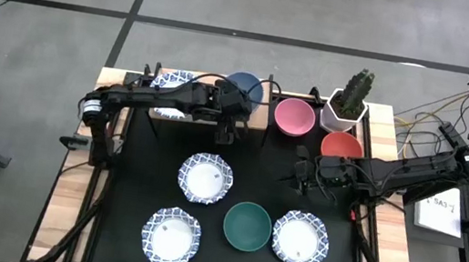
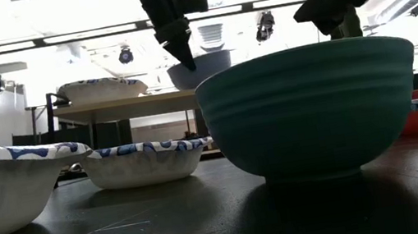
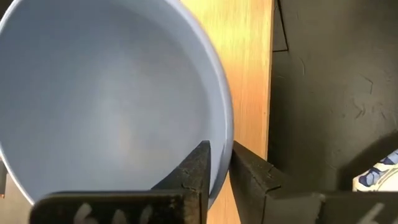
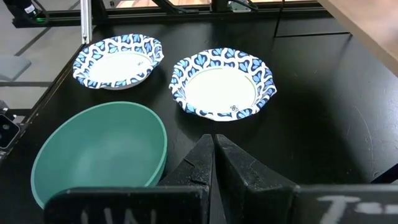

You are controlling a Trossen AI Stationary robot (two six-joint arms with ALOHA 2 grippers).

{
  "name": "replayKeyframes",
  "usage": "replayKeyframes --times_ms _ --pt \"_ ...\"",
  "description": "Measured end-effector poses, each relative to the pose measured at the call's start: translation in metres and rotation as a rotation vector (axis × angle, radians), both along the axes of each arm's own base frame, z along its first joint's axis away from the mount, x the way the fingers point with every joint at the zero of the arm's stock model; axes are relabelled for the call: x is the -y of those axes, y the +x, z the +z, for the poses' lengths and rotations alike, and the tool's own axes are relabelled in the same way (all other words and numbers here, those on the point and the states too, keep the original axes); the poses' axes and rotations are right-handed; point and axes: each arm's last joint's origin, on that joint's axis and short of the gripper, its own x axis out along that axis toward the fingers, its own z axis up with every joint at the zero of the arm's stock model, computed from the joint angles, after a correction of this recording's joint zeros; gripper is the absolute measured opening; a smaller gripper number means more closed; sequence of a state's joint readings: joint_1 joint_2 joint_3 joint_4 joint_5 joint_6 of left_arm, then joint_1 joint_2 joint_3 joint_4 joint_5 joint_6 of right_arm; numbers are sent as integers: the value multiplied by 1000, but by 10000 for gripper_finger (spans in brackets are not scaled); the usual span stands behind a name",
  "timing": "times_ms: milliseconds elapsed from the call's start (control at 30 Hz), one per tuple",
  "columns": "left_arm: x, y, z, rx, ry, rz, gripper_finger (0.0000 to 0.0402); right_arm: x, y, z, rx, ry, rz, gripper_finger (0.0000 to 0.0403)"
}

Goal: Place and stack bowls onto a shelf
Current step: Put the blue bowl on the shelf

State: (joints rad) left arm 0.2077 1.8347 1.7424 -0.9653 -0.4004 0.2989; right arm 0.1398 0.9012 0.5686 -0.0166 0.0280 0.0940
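The light-wood shelf [image 2: 128, 106] stands at the mat's far edge. A white bowl with a blue rim [image 1: 174, 80] rests on its left end. My left gripper [image 1: 230, 119] is shut on the grey-blue bowl [image 1: 244, 85], which is over the shelf's right end and also shows in the low view [image 2: 206, 69]. My right gripper [image 1: 301, 173] is shut and empty above the mat's right side, far right of the dark green bowl [image 1: 247, 226]. Three more white, blue-rimmed bowls [image 1: 205, 178] [image 1: 171, 237] [image 1: 299, 239] rest on the mat. My left gripper holds the grey-blue bowl by its rim [image 3: 227, 134] on the side toward the table's near edge. One finger [image 3: 198, 163] is inside the bowl and one is outside. The fingers come from above, pointing down. The bowl is upright, its base level with the shelf board [image 3: 252, 68]; whether it rests there I cannot tell.
A pink bowl [image 1: 293, 116] and a red bowl [image 1: 341, 146] stand right of the shelf. A white cactus pot [image 1: 344, 108] stands behind them. Bare black mat [image 1: 137, 172] lies left of the middle white bowl.
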Motion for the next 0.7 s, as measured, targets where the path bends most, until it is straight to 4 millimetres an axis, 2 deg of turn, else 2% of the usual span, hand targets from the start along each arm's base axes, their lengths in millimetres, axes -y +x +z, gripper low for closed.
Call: replayKeyframes --times_ms 400,700 --pt "1 -4 2 -32 -7 -1 93 0 0 0 -1 10 -4 9" --pt "2 -11 30 -20 -26 39 113 0 0 0 -2 11 -5 9"
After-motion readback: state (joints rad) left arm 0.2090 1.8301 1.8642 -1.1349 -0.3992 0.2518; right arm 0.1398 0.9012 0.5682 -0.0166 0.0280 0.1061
